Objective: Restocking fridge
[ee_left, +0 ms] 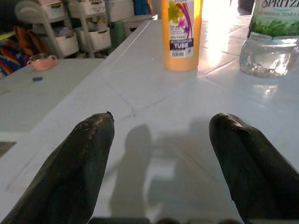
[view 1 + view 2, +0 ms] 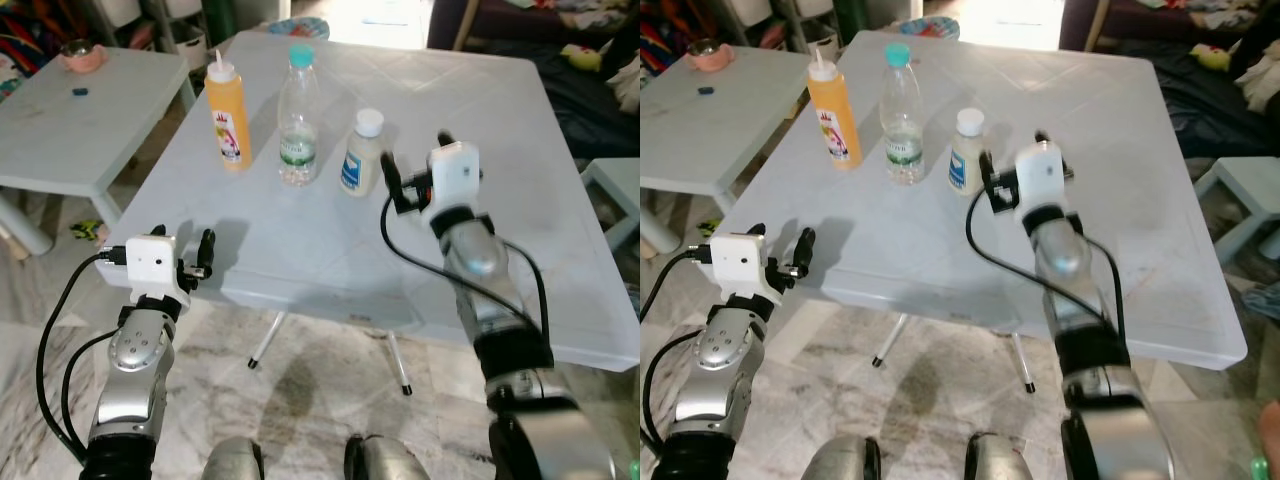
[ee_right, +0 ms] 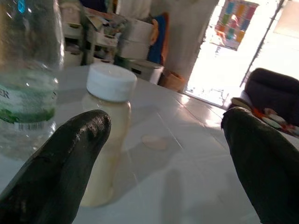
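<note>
Left eye view: left pincer [image 2: 205,254] gapes empty at the bench [image 2: 300,230] edge. Right pincer [image 2: 415,165], fingers wide, empty, hovers just beside the white-capped bottle [image 2: 360,152], perhaps creamy dressing; beyond stand the water bottle [image 2: 298,115] and orange squeeze bottle [image 2: 228,115].

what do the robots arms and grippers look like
Both arms are silver metal with rounded segments and black joints. Each wrist carries a white box module, with black cables looping out beside it. The left gripper and right gripper each have two long black fingers, which look glossy and rounded at the tips in the wrist views.
</note>
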